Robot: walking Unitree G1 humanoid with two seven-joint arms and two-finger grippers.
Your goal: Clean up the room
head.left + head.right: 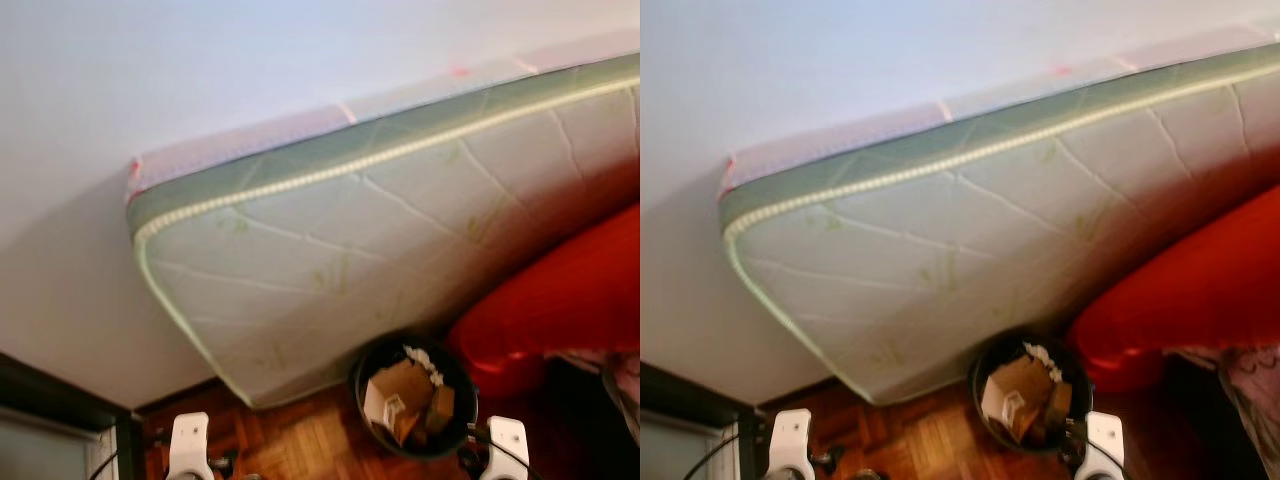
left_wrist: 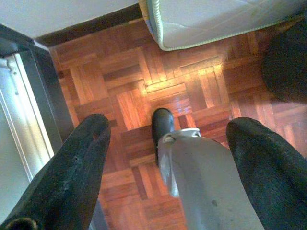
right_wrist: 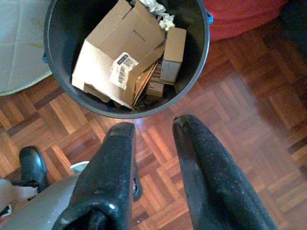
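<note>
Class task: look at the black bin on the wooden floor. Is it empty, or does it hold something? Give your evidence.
It holds something. The black bin contains a cardboard box with a barcode label, smaller boxes and crumpled paper, filling it near the rim.

Ahead of me a mattress leans tilted against the wall, its lower corner on the wooden floor. Just in front of it stands a bin holding cardboard boxes. A red pillow leans to the bin's right, touching the mattress.
</note>
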